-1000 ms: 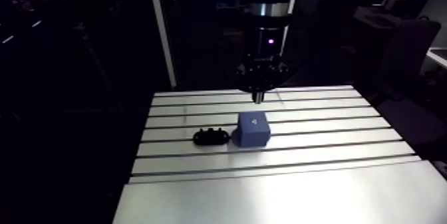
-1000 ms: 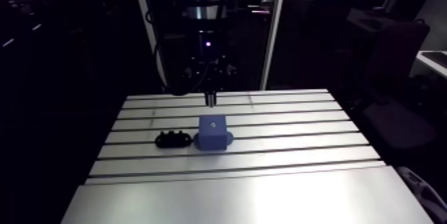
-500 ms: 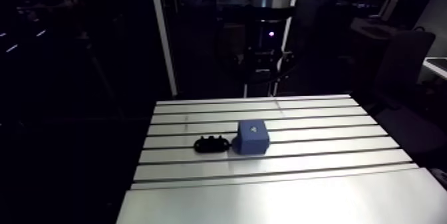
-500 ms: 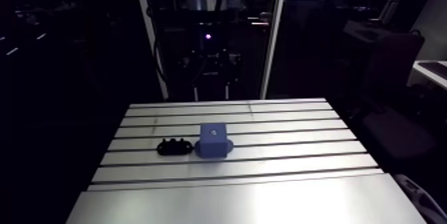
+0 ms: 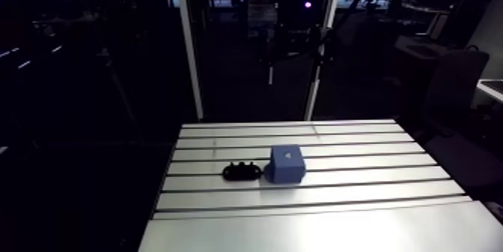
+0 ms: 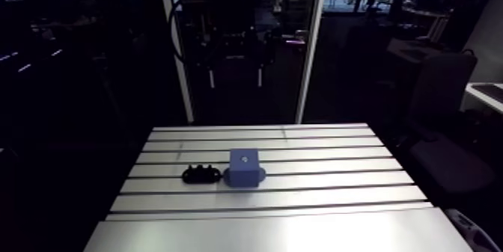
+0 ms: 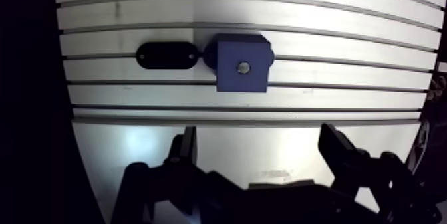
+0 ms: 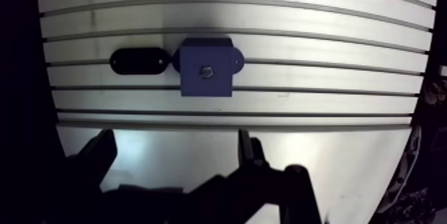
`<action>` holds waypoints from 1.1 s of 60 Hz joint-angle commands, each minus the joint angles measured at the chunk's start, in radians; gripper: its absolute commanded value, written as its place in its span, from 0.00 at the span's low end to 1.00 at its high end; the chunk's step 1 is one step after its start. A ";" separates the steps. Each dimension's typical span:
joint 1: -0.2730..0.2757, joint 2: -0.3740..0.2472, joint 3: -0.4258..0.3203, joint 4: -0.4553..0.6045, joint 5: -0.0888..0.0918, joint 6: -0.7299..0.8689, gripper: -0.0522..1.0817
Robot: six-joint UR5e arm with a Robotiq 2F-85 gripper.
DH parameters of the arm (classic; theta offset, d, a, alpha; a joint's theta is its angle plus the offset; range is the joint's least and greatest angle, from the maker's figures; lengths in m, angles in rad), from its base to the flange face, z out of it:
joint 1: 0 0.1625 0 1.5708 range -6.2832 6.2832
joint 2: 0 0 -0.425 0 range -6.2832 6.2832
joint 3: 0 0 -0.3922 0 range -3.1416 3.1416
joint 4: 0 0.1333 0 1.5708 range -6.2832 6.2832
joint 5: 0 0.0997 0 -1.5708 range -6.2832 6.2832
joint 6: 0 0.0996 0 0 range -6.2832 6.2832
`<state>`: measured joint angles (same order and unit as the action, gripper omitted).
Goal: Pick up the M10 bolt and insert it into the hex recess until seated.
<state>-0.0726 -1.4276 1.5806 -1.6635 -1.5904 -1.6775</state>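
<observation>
Steel bolt sits in the blue block, likely stiff and slick; pinch its head; your gripper gapes wide, empty

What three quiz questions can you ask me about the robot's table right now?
1. True or false: the gripper is holding something.
2. Fill in: the black part lies right ___ the blue block.
3. Where is the small grey bolt? A: in the block's top. B: in the black part. C: between the fingers.

Key: 1 false, it is open and empty. 2 beside. 3 A.
</observation>
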 commanded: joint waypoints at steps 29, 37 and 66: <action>0.008 -0.097 -0.075 0.105 -0.003 0.002 0.05; 0.008 -0.107 -0.066 0.124 -0.004 0.000 0.05; 0.008 -0.103 -0.070 0.126 -0.003 0.002 0.05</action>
<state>-0.0645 -1.5333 1.5131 -1.5394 -1.5931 -1.6767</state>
